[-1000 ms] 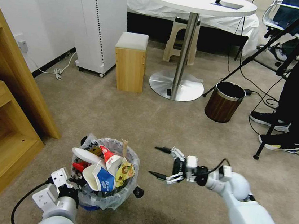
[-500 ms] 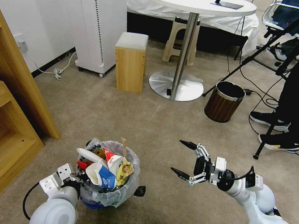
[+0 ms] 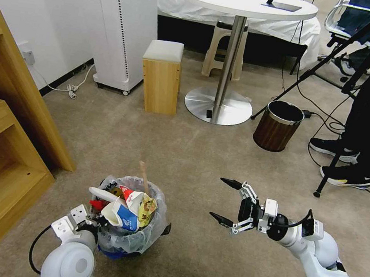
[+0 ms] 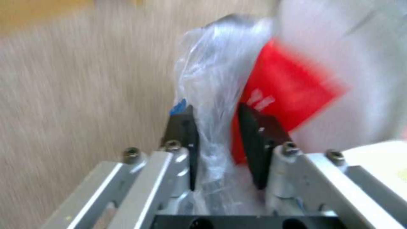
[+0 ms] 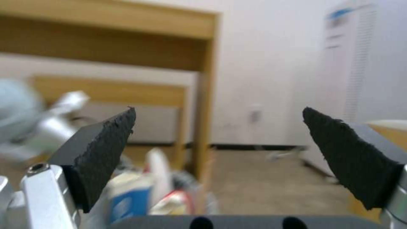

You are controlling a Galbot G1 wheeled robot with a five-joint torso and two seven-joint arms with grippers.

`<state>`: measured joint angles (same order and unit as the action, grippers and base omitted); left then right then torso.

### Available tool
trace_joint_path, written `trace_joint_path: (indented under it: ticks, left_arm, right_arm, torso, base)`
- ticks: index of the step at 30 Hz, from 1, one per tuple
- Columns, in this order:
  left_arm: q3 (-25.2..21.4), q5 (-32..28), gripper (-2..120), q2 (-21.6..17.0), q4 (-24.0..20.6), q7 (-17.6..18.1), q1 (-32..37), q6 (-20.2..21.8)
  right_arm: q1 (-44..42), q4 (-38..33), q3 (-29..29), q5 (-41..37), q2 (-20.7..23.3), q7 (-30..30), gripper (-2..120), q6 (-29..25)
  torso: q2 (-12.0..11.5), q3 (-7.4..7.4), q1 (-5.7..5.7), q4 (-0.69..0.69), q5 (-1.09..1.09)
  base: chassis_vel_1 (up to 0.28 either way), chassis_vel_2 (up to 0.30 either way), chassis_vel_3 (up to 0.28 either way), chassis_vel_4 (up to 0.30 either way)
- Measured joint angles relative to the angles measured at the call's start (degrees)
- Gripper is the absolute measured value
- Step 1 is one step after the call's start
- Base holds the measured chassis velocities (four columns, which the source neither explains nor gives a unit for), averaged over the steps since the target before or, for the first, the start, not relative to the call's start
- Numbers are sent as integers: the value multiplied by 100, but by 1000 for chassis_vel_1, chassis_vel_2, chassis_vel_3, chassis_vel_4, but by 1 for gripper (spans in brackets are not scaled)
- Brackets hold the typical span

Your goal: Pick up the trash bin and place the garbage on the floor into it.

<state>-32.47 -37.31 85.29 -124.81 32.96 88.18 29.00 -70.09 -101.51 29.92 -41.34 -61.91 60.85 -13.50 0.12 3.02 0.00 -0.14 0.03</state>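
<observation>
Nearest to me, at about seven o'clock in the head view, my left gripper (image 3: 93, 225) is opening at the near rim of the trash bin (image 3: 136, 240). In the left wrist view its two dark pads (image 4: 186, 140) are parting around a fold of the clear plastic liner (image 4: 212, 105) and, as far as I can judge, the bin wall under it; a red wrapper (image 4: 292, 92) lies just inside the rim, against the inner pad.

The bin is heaped with the garbage (image 3: 125, 207): a blue-and-white paper cup (image 3: 123, 217), a red-and-white carton (image 3: 133, 197), a yellow crumple (image 3: 147, 208), a white slipper (image 3: 101, 193), and a wooden stick (image 3: 143, 176) poking up toward twelve o'clock. I see no loose litter on the carpet (image 3: 183, 156) around it, so I judge the collecting largely done.

To handle this well, I would keep the bin level and move slowly, because the load sits above the rim and the stick could tip out. I would also watch that the pads bite the wall, not just slippery plastic.

At about four o'clock, my right gripper (image 3: 226, 204) hangs empty beside the bin, well apart from it, fingers spread wide and pointing toward nine o'clock.

Farther off, near two o'clock, a brown bin with a chrome rim (image 3: 278, 125) stands by the round table's base (image 3: 218, 106).
</observation>
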Motion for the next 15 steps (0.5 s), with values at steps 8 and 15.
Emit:
trace_joint_path:
  ticks: [8,15]
  left_arm:
    - [-47,694,62,-407,-1166,-480,452,-306]
    - [-104,1492,91,-911,-1609,-1216,670,-991]
  right_arm:
    - [-422,-252,409,199,-384,-1536,100,-434]
    - [-1234,-777,1491,897,-882,-2700,100,-763]
  torso:
    - [0,0,0,1,2]
    - [0,0,0,0,1]
  base:
    - [0,0,0,0]
    - [0,0,0,0]
